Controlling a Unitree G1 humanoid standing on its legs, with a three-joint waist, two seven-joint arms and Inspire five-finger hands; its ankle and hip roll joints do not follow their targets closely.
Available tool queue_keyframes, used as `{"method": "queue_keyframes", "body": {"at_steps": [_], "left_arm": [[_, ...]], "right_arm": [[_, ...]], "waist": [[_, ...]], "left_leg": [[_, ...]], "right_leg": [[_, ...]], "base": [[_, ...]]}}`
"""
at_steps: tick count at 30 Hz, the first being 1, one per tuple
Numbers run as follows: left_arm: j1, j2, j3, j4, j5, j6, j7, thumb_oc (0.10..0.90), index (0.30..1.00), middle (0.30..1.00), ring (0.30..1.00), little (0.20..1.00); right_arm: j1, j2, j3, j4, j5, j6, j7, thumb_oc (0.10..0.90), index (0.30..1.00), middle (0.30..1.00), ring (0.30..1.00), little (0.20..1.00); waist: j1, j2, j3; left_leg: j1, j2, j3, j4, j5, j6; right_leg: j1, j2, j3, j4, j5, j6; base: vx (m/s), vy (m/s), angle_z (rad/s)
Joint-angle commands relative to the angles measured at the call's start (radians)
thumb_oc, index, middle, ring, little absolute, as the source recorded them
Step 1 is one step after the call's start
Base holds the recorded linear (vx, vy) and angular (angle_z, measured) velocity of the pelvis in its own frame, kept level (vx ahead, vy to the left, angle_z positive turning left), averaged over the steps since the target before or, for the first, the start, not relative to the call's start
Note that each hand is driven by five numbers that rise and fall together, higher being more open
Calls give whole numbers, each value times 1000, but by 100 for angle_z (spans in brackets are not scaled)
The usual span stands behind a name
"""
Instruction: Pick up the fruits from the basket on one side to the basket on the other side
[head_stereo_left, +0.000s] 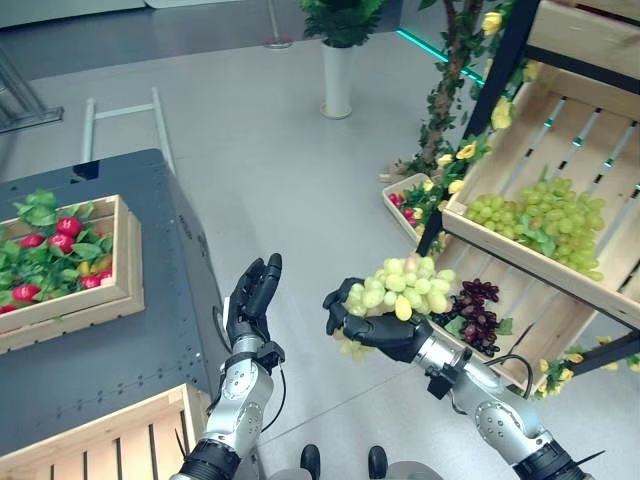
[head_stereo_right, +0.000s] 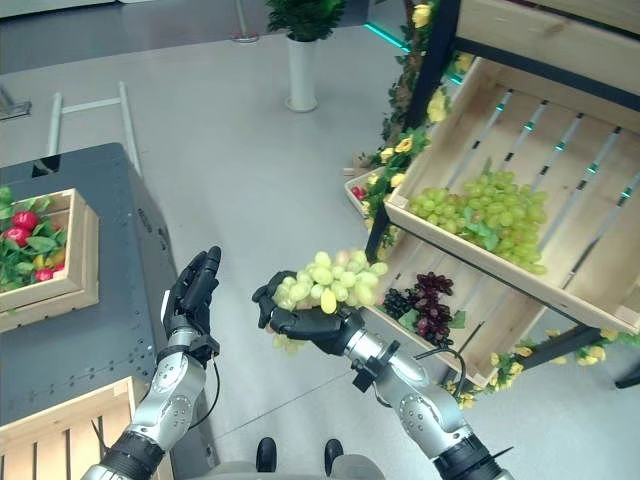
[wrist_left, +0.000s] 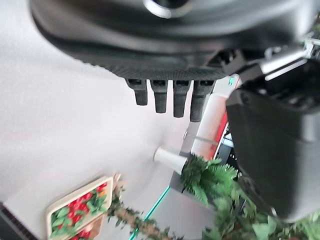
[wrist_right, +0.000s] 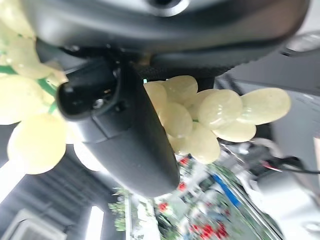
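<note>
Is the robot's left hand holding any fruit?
No, the left robot hand is open and empty; the right robot hand holds the green grapes.

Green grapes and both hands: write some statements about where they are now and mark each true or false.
1. The right hand has its fingers curled round a bunch of green grapes. True.
2. The left hand holds a red fruit. False: it holds nothing, fingers straight.
3. More green grapes lie in the slanted wooden crate on the right. True.
4. The held bunch rests in the crate of red fruit. False: it is in the air above the floor.
</note>
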Motion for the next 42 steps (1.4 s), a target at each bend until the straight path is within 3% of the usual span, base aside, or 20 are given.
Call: {"method": "queue_keyframes", "body": {"at_steps": [1, 8, 15, 17, 20, 22, 26, 29, 32, 33, 34, 35, 36, 42], "left_arm": [[-82, 3, 23, 32, 57, -61, -54, 800, 900, 900, 900, 900], [-72, -1, 33, 56, 56, -57, -93, 800, 900, 900, 900, 900], [-66, 0, 10, 96, 91, -39, -151, 800, 900, 900, 900, 900], [-54, 4, -18, 109, 121, -35, -166, 800, 900, 900, 900, 900], [1, 29, -2, 99, 120, -31, -150, 800, 900, 900, 900, 900], [22, 46, 25, 106, 95, -18, -138, 800, 900, 900, 900, 900], [10, 64, 63, 166, 73, -45, -131, 800, 900, 900, 900, 900], [16, 42, 60, 194, 59, -40, -128, 800, 900, 900, 900, 900], [50, 32, 55, 160, 78, -45, -187, 800, 900, 900, 900, 900], [57, 34, 53, 145, 77, -47, -202, 800, 900, 900, 900, 900], [59, 38, 51, 129, 75, -45, -207, 800, 900, 900, 900, 900], [50, 40, 49, 118, 56, -44, -205, 800, 900, 900, 900, 900], [28, 40, 41, 125, 53, -43, -218, 800, 900, 900, 900, 900], [-9, 58, -24, 125, 79, -59, -191, 800, 900, 900, 900, 900]], "right_arm": [[-92, 17, -96, -136, -22, -177, -15, 400, 300, 300, 300, 300], [-86, -25, -227, -163, -9, -188, -60, 400, 300, 300, 300, 300], [-87, -50, -353, -186, -12, -226, -179, 400, 300, 300, 300, 300], [-104, -44, -390, -169, 16, -195, -189, 400, 300, 300, 300, 300], [-138, -50, -388, -133, 41, -203, -187, 400, 300, 300, 300, 300], [-152, -55, -379, -120, 46, -226, -187, 400, 300, 300, 300, 300], [-259, -91, -368, -54, 45, -243, -172, 400, 300, 300, 300, 300], [-318, -127, -364, -40, 77, -185, -193, 400, 300, 300, 300, 300], [-377, -180, -363, 21, 92, -162, -185, 400, 300, 300, 300, 300], [-380, -194, -367, 34, 93, -168, -181, 400, 300, 300, 300, 300], [-380, -204, -372, 41, 96, -171, -181, 400, 300, 300, 300, 300], [-397, -205, -361, 50, 94, -175, -185, 400, 300, 300, 300, 300], [-439, -201, -343, 75, 93, -169, -204, 400, 300, 300, 300, 300], [-525, -264, -328, 179, 194, -93, -237, 400, 300, 300, 300, 300]], "waist": [[-10, -6, -80], [-33, -12, -88], [-62, -12, -88], [-61, -15, -89], [-36, -16, -73], [-21, -18, -62], [15, -38, -48], [15, -56, -62], [38, -81, -69], [51, -94, -58], [63, -93, -47], [73, -88, -32], [74, -85, -22], [73, -61, -72]], "left_leg": [[28, -55, 21, 31, -198, 23], [39, -50, 53, 26, -210, 22], [43, -56, 71, 9, -215, 25], [38, -49, 99, 2, -213, 21], [42, -19, 178, 2, -204, 25], [33, 0, 196, 14, -199, 27], [17, 41, 223, 55, -225, -4], [18, 46, 232, 65, -210, -21], [-34, 67, 246, 288, -282, -47], [-97, 68, 224, 383, -253, -54], [-145, 64, 172, 402, -216, -70], [-157, 55, 121, 288, -166, -80], [-145, 64, 119, 202, -149, -74], [-34, 41, 89, 21, -126, -71]], "right_leg": [[24, 10, -33, 28, -77, 9], [27, 12, -11, 4, -60, 15], [10, 15, 30, -15, -25, 36], [-8, 9, -19, 3, -11, 51], [-67, -48, -154, 165, 12, 89], [-90, -75, -176, 216, 19, 91], [-11, -82, -237, 15, -14, 73], [16, -48, -182, -66, 4, 45], [43, -46, -190, -66, -21, 8], [40, -44, -186, -66, -10, -12], [43, -36, -174, -66, -8, -21], [43, -32, -157, -66, -7, -17], [41, -38, -159, -66, -9, -14], [42, -57, -227, -66, -20, 8]], "base": [[13, 17, -9], [-2, 31, -13], [1, 69, -12], [-6, -7, -18], [-37, -97, -55], [-63, -211, -101], [5, -276, -66], [74, -244, -43], [125, -201, -2], [-38, -153, 13], [-99, -93, 22], [-64, 23, 26], [-48, 59, 14], [54, 111, -15]]}}
